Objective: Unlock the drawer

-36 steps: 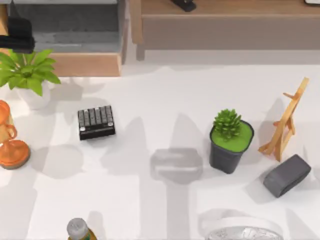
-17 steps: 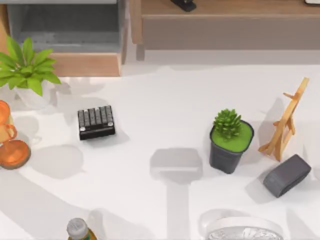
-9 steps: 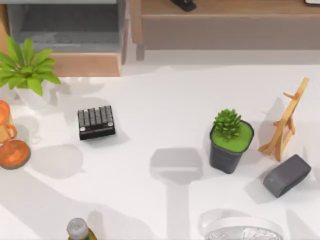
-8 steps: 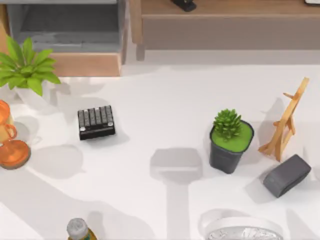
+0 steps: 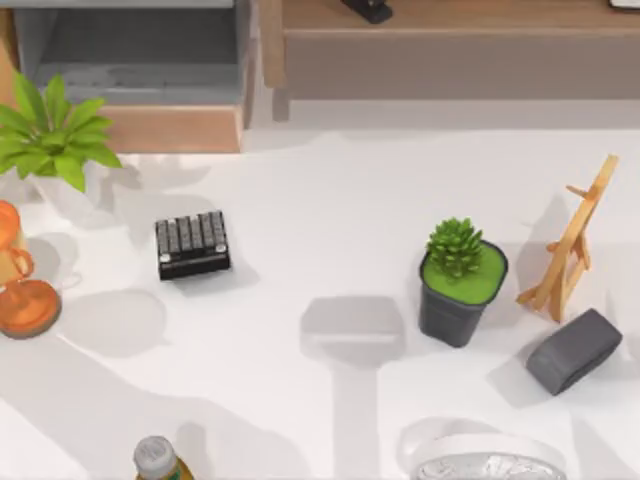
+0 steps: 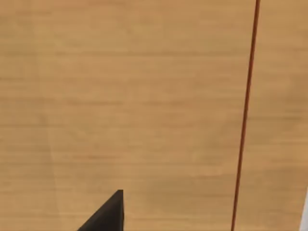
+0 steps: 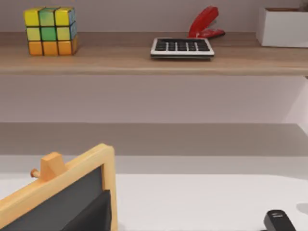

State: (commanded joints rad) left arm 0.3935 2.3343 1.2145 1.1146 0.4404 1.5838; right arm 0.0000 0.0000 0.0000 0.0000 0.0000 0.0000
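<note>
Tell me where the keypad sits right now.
In the top view the black keypad lies on the table's left half, in front of the open drawer and right of the leafy plant in the white pot.

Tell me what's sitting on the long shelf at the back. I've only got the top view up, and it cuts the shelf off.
Observer: In the right wrist view, a colourful puzzle cube stands on the shelf.
Operator: Anything else up there?
Observer: A flat calculator lies farther along the shelf, with a red stapler just beyond it.
Operator: What does the left wrist camera face?
Observer: Plain light tan wood seen up close, crossed by a thin reddish line. I cannot tell which piece of furniture it is.
</note>
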